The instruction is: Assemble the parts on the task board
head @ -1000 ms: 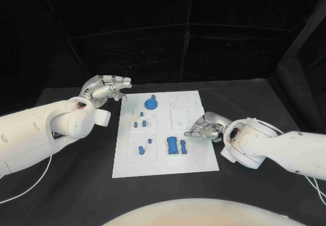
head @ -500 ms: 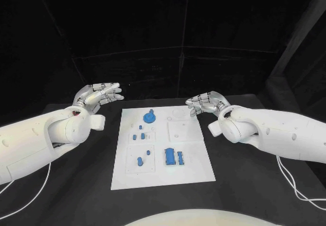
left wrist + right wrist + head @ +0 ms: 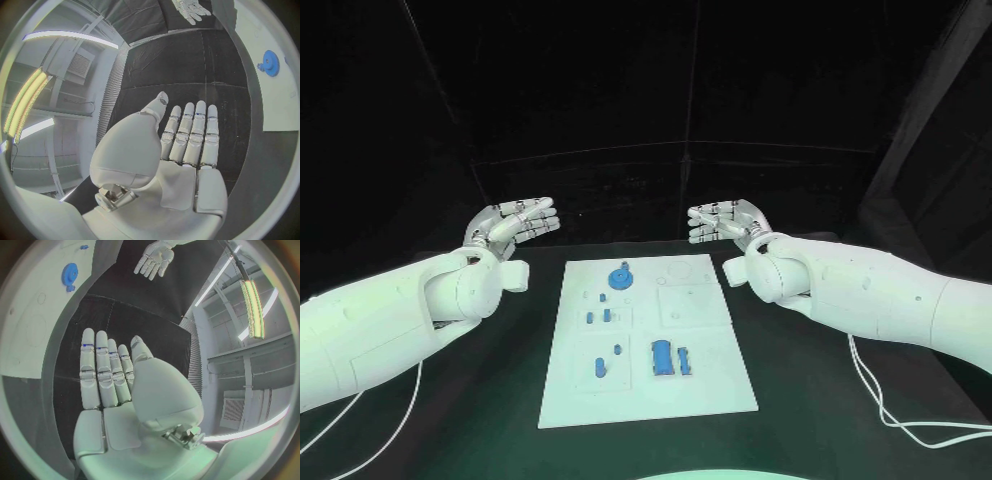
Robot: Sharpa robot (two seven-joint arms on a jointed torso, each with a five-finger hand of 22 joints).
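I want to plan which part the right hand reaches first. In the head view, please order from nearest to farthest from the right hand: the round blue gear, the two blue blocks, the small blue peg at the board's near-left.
From the right hand:
1. Round blue gear, at the far end of the task board.
2. Two blue blocks, near-right area.
3. Small blue peg, near-left, farthest.

task board (image 3: 646, 390) white | parts (image 3: 671, 360) blue | table (image 3: 473, 440) black | hands (image 3: 512, 221) white
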